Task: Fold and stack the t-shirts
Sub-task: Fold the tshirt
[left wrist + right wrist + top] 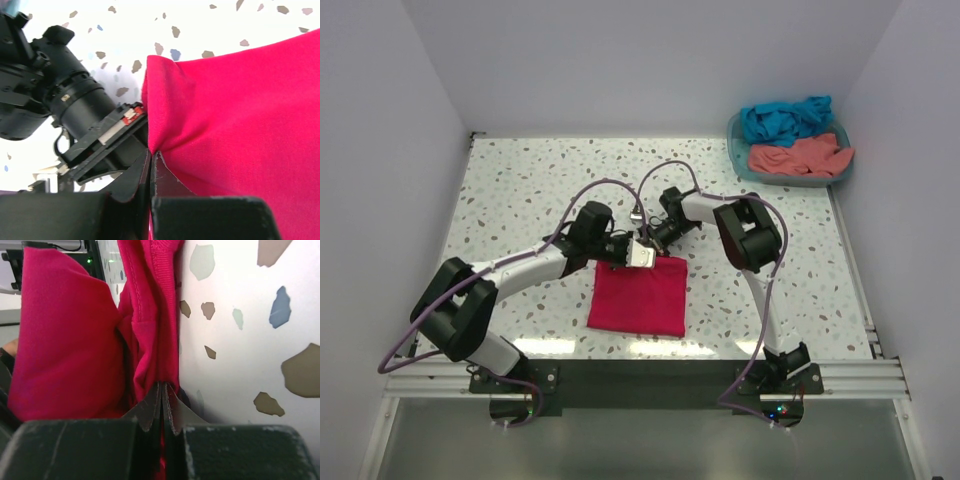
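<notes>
Both the left tool (152, 160) and right tool (162, 390) are clamped on the pink shirt's (640, 300) far edge, close together. Uneven pulling could drag the folded cloth across the counter (520, 190) and undo it.

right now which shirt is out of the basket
The crimson shirt, lying on the table; the teal shirt and coral shirt sit crumpled in the basket.
</notes>
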`<action>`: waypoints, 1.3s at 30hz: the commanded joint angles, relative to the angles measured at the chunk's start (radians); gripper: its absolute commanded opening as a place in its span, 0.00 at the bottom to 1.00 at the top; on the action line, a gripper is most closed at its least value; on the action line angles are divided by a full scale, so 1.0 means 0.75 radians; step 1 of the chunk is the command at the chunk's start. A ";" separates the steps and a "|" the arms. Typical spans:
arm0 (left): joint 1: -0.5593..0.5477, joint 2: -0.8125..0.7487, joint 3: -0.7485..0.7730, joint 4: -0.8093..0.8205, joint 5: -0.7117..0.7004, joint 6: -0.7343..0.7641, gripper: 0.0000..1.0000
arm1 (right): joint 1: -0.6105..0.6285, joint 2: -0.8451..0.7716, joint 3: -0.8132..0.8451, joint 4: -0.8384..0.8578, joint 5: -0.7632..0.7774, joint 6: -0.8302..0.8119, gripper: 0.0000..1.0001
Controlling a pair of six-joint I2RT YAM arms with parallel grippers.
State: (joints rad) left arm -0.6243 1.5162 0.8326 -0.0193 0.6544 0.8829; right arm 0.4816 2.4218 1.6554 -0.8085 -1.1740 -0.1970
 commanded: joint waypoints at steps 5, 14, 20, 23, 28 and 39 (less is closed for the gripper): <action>0.002 -0.031 -0.014 0.232 -0.054 0.032 0.00 | -0.002 0.111 -0.006 -0.196 0.050 -0.199 0.00; 0.031 -0.017 -0.036 0.390 -0.104 0.040 0.00 | -0.002 0.115 -0.009 -0.204 0.042 -0.216 0.00; 0.037 0.007 -0.024 0.310 -0.073 0.087 0.20 | -0.006 0.099 0.034 -0.221 0.094 -0.212 0.01; 0.043 -0.019 -0.014 0.257 -0.081 0.085 0.40 | -0.010 0.066 0.073 -0.257 0.160 -0.238 0.06; 0.069 -0.087 0.051 0.108 -0.055 0.040 0.48 | -0.012 0.021 0.100 -0.294 0.301 -0.287 0.13; 0.157 -0.224 0.086 -0.226 0.066 -0.044 0.53 | -0.004 -0.036 0.424 -0.537 0.524 -0.377 0.18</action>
State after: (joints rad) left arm -0.5270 1.3899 0.8726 -0.0998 0.6399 0.8734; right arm 0.4782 2.4466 1.8740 -1.1488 -0.9230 -0.4072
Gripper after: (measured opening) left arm 0.527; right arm 0.168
